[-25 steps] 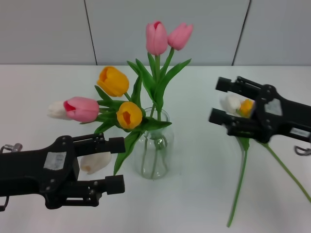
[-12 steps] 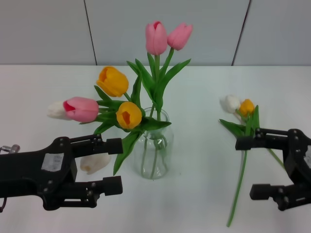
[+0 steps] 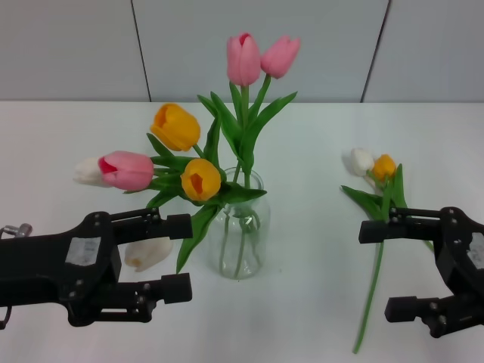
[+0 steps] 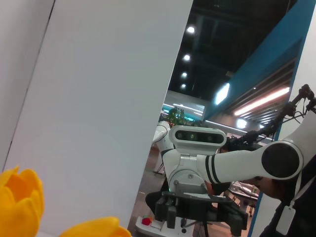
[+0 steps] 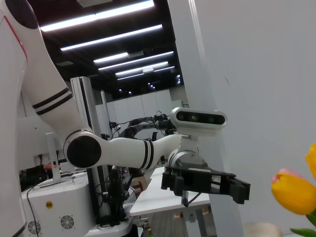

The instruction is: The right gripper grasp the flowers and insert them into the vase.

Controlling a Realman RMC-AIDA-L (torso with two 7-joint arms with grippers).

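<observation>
Now right claw [image 3: 378, 271] agape over flowers [image 3: 382, 197] (two heads visible); left claw [image 3: 186, 257] agape.

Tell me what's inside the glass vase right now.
The vase holds green stems of the pink and yellow-orange tulips rising above it. Whether there is water cannot be told.

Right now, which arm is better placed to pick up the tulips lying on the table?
The right. Its open pincer is high above the loose tulips' stems, while the left pincer sits open beside the glass vase, across the table from them.
</observation>
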